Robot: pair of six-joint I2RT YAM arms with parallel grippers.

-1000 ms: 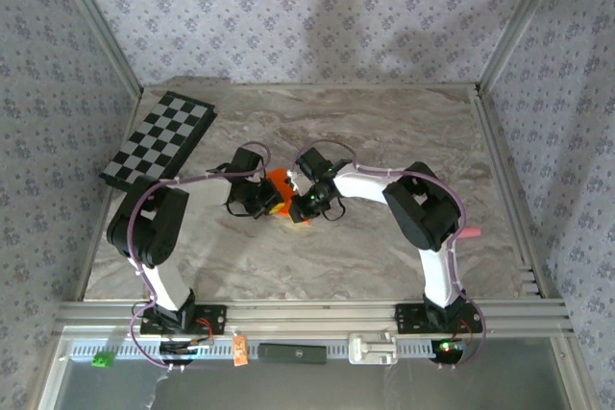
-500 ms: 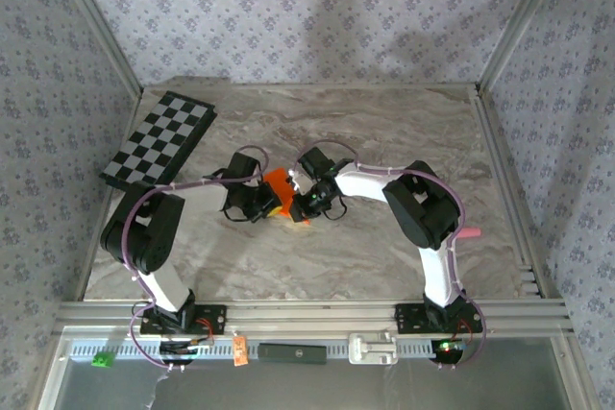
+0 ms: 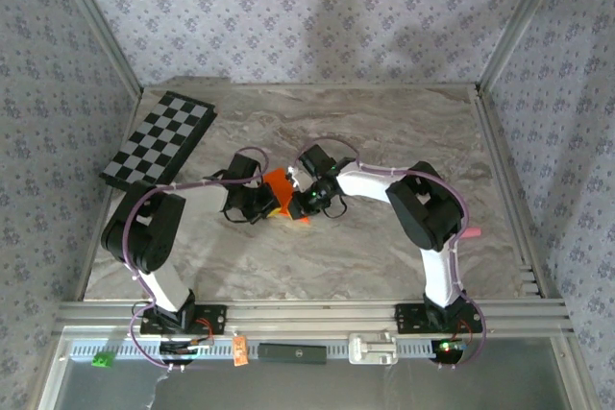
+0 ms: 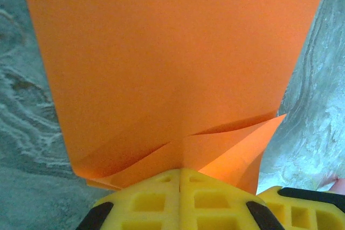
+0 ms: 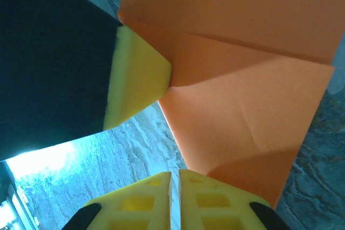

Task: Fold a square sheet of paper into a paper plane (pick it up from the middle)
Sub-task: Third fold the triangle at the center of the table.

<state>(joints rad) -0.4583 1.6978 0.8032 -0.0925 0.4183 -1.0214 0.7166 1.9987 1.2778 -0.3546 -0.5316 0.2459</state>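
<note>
Mid-table, left claw (image 4: 180, 172) pinches paper (image 4: 172, 63) beside right claw (image 5: 175, 176).

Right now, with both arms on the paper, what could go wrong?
1. The left fingers pinch the orange paper at its folded edge; any pull by the right fingers could tear or skew it.
2. Both arms crowd together in the middle of the table, so the fingers may well collide.
3. The flaps at the pinch look uneven; pressing now may set a crooked crease.
</note>
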